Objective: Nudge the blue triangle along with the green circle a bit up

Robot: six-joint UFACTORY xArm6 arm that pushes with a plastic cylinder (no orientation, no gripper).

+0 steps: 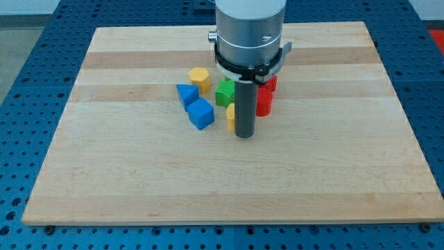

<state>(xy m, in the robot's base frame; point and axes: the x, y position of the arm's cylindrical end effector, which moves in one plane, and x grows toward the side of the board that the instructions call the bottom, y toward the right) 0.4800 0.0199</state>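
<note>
The wooden board (pixel 139 187) carries a tight cluster — blue (pixel 186 93), yellow (pixel 200 78), green (pixel 224 92) and red (pixel 264 102) blocks — near its middle.

We find no readable text, label, brand, number or sign anywhere in the camera view. The wooden board (pixel 139 180) shows only grain and plank seams. The coloured blocks carry plain faces, the blue triangle (pixel 186 94) included. The metal housing (pixel 248 31) above the rod is unmarked as far as we can tell. The blue perforated surface (pixel 28 104) around the board bears only its grid of holes.
</note>
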